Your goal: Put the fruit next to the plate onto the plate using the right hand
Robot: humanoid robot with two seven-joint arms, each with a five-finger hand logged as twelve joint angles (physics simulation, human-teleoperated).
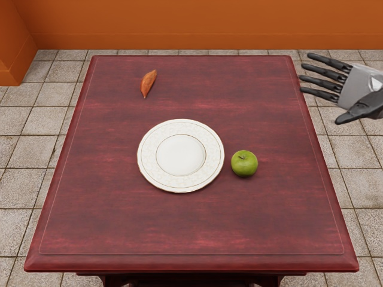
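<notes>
In the head view we're seeing nothing done yet: the apple (244,163) is sitting on the table (179,230) just right of the plate (149,156), clear of its rim. The right hand (344,84) is hovering beyond the far right edge, fingers spread and empty, so reach, grasp and placing are all waiting. We're looking at a smooth, glossy round apple, a flat white plate with a patterned rim, and grainy dark-red wood.

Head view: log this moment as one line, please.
right hand open, beyond far-right edge of table | green apple on table right of plate, not grasped | left hand out of view
</notes>
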